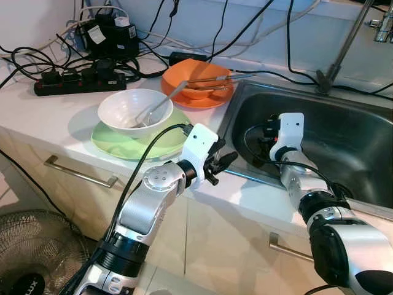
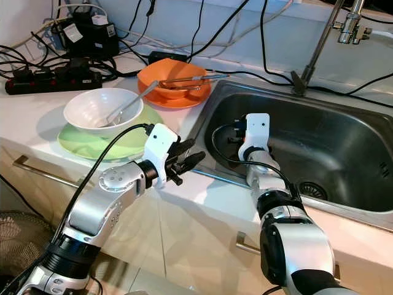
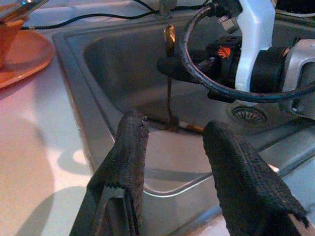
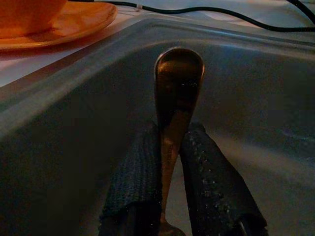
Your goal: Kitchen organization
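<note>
1. Nearest camera: cabinet fronts below the counter, drawer handle (image 1: 80,172) on the left, a second handle (image 1: 284,247) under the sink side. Floor fan (image 1: 34,255) bottom left.
2. Far left, back of counter: black power strip (image 1: 78,80) with plugs, tangle of cables behind it.
3. Green plate (image 1: 123,142) on the white counter (image 1: 37,117), white bowl (image 1: 135,110) sitting on it, a metal utensil (image 1: 161,103) leaning in the bowl with its handle up over the rim.
4. Behind and right of that: orange plate (image 1: 202,98) carrying an orange bowl (image 1: 195,75), metal cutlery lying across it. Sits just beside the sink's left rim.
5. Left gripper (image 1: 222,161) hovers at the counter edge by the sink's near-left corner, fingers (image 3: 125,162) spread wide, nothing between them.
6. Sink (image 1: 344,132), stainless, tap stem (image 1: 341,52) behind it, drain (image 2: 310,190) in the basin.
7. Right gripper (image 4: 174,147) is down inside the basin near the left wall, fingers pinched narrow on a spoon (image 4: 176,98) handle; spoon stands upright, handle end up. Left wrist view shows the same spoon (image 3: 169,37) hanging from that gripper, above the sink floor.
</note>
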You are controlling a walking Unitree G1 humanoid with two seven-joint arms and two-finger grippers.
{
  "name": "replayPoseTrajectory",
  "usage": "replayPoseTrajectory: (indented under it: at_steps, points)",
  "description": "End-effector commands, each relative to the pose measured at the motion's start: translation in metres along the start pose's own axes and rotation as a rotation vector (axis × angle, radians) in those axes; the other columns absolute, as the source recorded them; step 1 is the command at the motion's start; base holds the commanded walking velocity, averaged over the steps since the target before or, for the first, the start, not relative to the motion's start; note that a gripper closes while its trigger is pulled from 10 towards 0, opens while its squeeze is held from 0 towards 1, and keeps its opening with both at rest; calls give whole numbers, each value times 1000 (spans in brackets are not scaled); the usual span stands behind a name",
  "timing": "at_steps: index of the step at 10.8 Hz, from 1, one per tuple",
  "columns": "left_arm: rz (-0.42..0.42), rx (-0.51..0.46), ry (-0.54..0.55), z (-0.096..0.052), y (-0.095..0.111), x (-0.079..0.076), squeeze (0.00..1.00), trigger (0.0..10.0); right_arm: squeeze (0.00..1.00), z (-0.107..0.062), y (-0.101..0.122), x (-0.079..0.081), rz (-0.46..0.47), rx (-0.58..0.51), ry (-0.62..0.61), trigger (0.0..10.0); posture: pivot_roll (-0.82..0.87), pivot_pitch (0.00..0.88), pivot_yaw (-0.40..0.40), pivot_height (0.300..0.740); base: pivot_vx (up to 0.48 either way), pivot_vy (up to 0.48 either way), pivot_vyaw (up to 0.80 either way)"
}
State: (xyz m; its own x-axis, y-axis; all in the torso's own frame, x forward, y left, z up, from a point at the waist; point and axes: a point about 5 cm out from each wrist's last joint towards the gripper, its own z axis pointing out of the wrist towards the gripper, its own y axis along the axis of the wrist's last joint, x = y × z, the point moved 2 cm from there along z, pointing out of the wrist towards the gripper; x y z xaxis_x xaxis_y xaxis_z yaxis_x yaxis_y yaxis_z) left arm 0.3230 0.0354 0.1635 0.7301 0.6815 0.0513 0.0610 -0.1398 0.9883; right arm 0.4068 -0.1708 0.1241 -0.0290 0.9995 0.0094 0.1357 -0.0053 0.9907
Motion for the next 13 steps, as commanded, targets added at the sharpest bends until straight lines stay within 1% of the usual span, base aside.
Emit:
replayPoseTrajectory:
  at_steps: [1,6,13]
  points:
    - [18,-29,7,1,10,1,0,10000,0,3,12,3,6,-39,5,10000,213,0,-39,717,0,0,0]
    - [14,-31,20,1,10,3,0,10000,0,4,15,4,0,-40,12,10000,215,0,-45,717,0,0,0]
    - [7,-32,18,1,9,3,0,10000,0,4,14,7,0,-39,24,10000,216,0,-46,717,0,0,0]
